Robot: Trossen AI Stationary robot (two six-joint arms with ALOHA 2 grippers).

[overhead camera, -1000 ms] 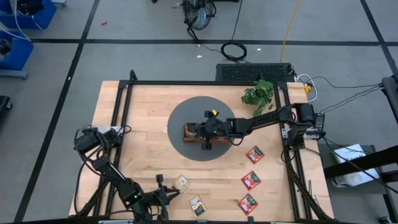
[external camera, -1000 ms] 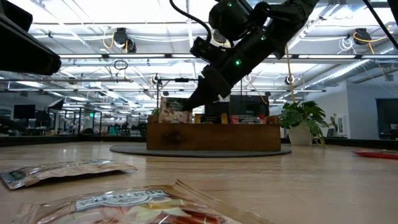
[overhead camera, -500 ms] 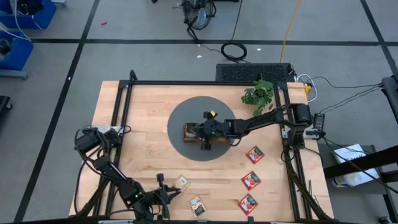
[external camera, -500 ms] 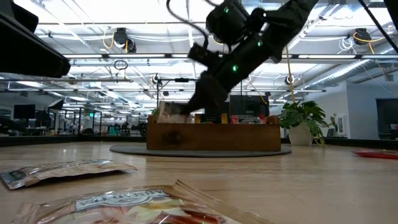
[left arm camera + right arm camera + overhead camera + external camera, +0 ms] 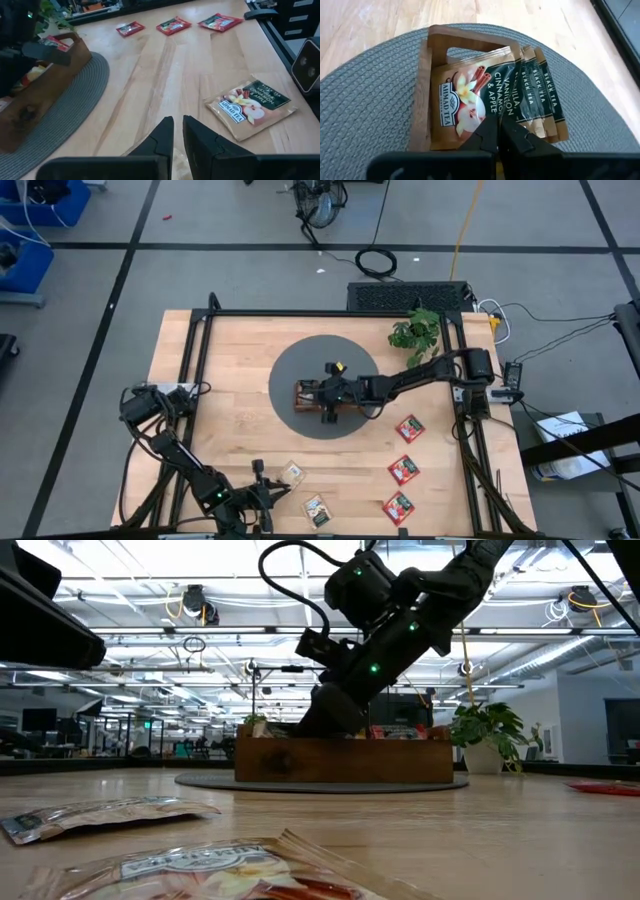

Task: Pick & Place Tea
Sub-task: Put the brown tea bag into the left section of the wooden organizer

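1. Nearest, we are resting our left tool low by the table's front edge, fingers nearly together on nothing, two pale tea packets lying beside it for later picks.
2. Farther right, three red packets are waiting in a row.
3. Beyond, we are reaching our right tool over the wooden tray on the grey mat, fingers shut at the edge of a vanilla packet standing in the end compartment, probably to seat it upright.
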